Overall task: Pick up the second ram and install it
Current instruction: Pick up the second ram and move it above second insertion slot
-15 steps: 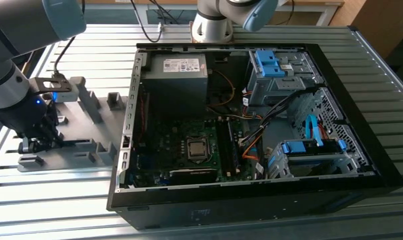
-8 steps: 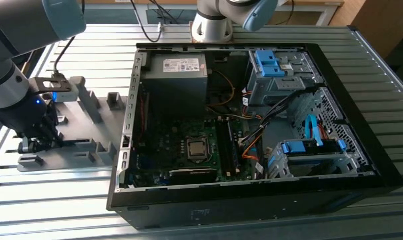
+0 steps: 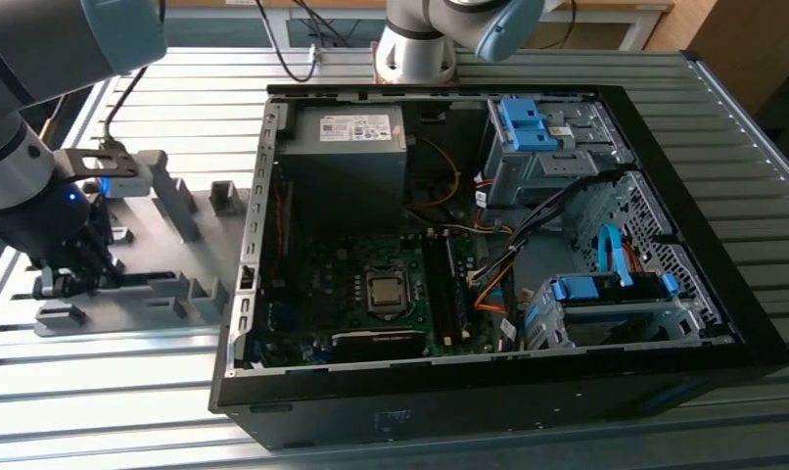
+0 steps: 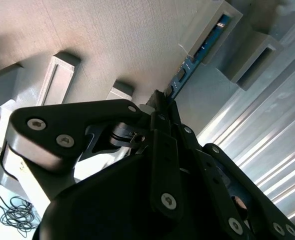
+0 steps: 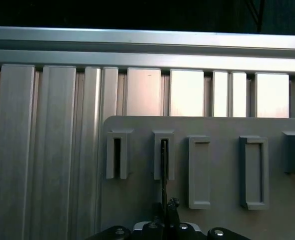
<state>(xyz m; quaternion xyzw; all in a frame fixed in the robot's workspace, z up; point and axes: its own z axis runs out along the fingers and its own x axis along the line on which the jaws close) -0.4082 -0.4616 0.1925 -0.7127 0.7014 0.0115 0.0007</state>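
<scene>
The hand (image 4: 161, 100) is black, the second ram (image 4: 187, 66) blue-green, holder blocks (image 5: 199, 204) grey, ribbed table (image 5: 47, 150) silver.

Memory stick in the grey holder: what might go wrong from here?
1. The memory stick sits in a narrow holder slot; a tilted lift could jam or bend it.
2. The gripper pinches only a thin board, so it might slip or swing.
3. Loose cables crowd the open computer case and could snag it.

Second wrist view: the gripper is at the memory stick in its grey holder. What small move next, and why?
Probably a straight lift: the gripper seems to have its jaws shut on the memory stick, whose far end sits in a grey holder block.
</scene>
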